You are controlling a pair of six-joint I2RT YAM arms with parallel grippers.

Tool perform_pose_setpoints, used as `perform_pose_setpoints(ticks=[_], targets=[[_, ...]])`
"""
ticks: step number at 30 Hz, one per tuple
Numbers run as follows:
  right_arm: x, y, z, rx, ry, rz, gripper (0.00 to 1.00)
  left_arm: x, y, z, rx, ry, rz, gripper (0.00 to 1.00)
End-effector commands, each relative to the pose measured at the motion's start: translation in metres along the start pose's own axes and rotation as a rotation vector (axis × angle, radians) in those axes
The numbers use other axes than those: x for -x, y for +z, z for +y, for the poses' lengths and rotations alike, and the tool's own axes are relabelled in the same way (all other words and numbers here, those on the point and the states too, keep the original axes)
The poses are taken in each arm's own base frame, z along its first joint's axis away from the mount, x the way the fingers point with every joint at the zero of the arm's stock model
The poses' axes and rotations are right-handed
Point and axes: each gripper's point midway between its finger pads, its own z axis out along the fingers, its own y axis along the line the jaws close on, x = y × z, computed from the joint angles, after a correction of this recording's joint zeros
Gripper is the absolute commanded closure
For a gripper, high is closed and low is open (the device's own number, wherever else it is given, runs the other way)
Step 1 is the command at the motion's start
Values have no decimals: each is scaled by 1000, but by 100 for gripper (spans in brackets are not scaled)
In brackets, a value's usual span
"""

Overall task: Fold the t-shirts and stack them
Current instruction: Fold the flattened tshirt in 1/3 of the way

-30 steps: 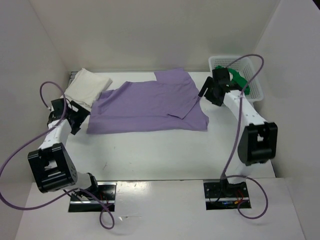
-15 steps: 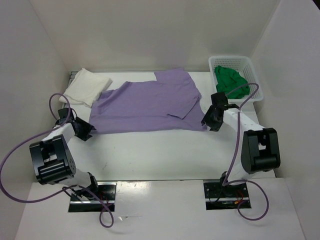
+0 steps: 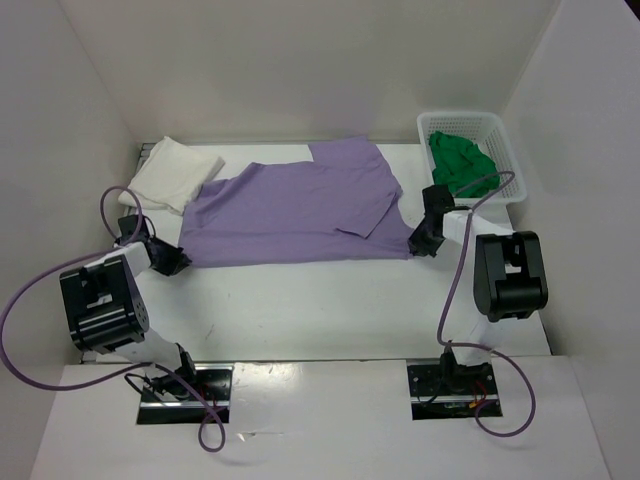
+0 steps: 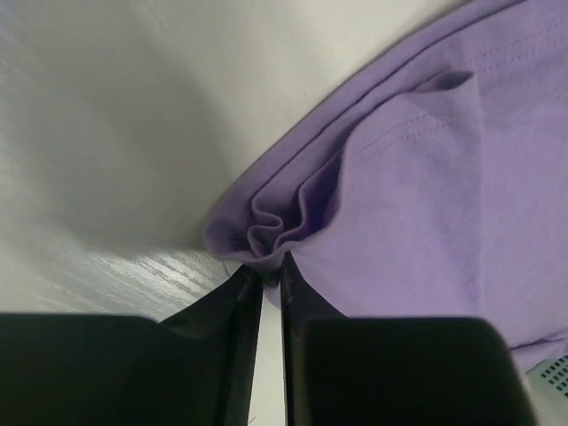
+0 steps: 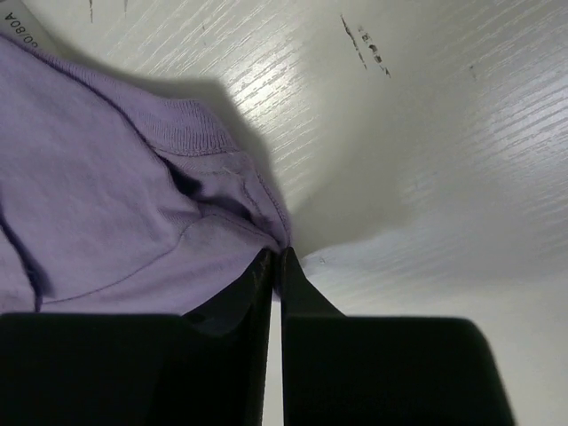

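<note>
The lilac t-shirt (image 3: 290, 210) lies spread flat across the middle of the table, partly folded over at its right side. My left gripper (image 3: 172, 260) is shut on its near left corner, where the cloth (image 4: 293, 222) bunches in folds at the fingertips. At the shirt's near right corner my right gripper (image 3: 420, 243) is shut on a pinch of the hem (image 5: 266, 222). A folded white t-shirt (image 3: 172, 175) rests at the back left. The green t-shirt (image 3: 462, 165) lies crumpled in the basket.
The white lattice basket (image 3: 512, 160) stands at the back right against the wall. White walls close in the table on the left, back and right. Cables loop from both arms near the table's sides.
Both arms came down and in to the lilac shirt's near corners. Both grippers went from open to shut on the cloth.
</note>
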Motion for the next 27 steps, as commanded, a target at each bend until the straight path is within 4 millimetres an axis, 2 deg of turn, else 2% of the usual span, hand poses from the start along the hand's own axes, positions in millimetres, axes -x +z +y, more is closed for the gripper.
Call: perform_pose_setpoints(ticks=[1,2,4,5,6,7,9,10,11,15,17,20,22,24,25,27], targets=[[20,4,-7,-41,55,-78,96,1,6,14,65,-8,-3,81],[17,3,-19,-75,80,-71,100,2,3,16,72,2,-8,84],[20,-11,-28,-66,120,-82,100,2,-1,17,81,2,-14,88],[14,-14,-47,-98,148,-66,100,-1,-6,19,84,1,-11,89],[11,-19,-52,-93,161,-58,100,-6,-8,26,107,-2,-5,93],[14,-34,-54,-69,177,-82,100,-9,-11,27,109,-2,-3,95],[6,-48,-65,-72,217,-69,100,-11,-21,26,99,0,-13,98],[8,-64,-56,-15,229,-86,100,-18,-25,30,105,-3,6,99],[5,-71,-54,6,228,-79,100,-16,-32,26,90,1,-10,100],[-2,-99,-60,37,253,-40,100,-46,-45,38,95,-23,68,100],[-6,-115,-62,37,241,-42,100,-57,-56,27,33,-48,106,100],[-13,-124,-67,13,217,-12,100,-87,-70,30,42,-81,237,100],[-17,-127,-70,-1,205,6,100,-95,-78,28,23,-79,276,100],[-9,-135,-71,-13,192,-18,100,-104,-84,25,12,-79,311,100],[-13,-138,-73,-25,180,-3,100,-112,-85,31,20,-88,335,100],[-9,-141,-79,-63,169,-13,100,-113,-87,27,1,-96,341,96]])
